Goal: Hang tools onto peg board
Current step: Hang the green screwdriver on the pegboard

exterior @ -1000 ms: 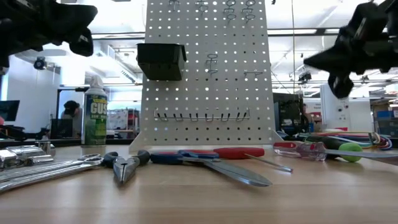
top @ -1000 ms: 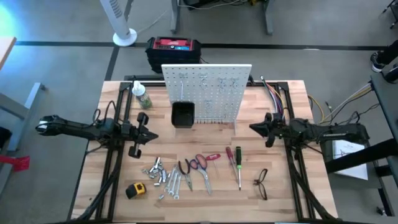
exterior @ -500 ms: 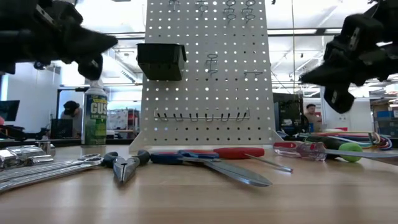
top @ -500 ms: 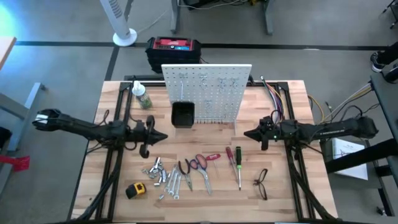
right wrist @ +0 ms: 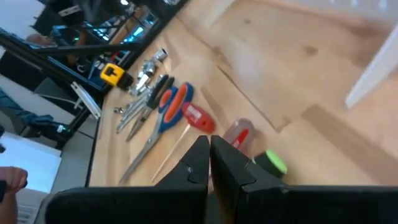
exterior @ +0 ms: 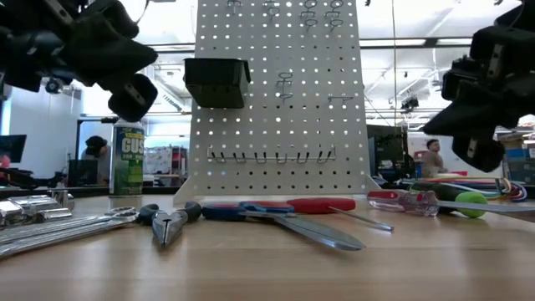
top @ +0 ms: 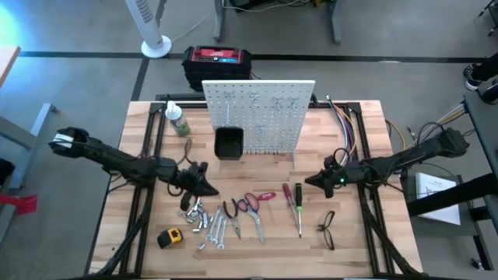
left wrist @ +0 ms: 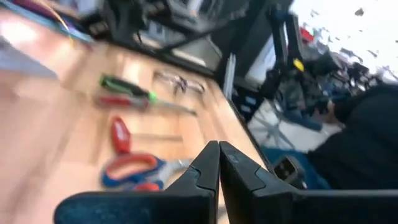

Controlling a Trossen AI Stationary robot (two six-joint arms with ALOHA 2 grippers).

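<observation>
Near edge, lower middle of the high view: tools (top: 233, 216) lie in a loose row, tape measure (top: 170, 237) at lower left, glasses (top: 326, 229) at lower right. Above them we see the left gripper (top: 207, 187) and right gripper (top: 311, 182), both pinched closed, empty. Risk we judge: descending closed, tips would shove the tangled wrenches or roll a screwdriver. Farther up, centre: peg board (top: 259, 113), a knock could tip it

A white peg board (top: 261, 109) dotted with holes, a yellow tape measure (top: 170, 238), red-and-green-handled screwdrivers (top: 292, 194).
</observation>
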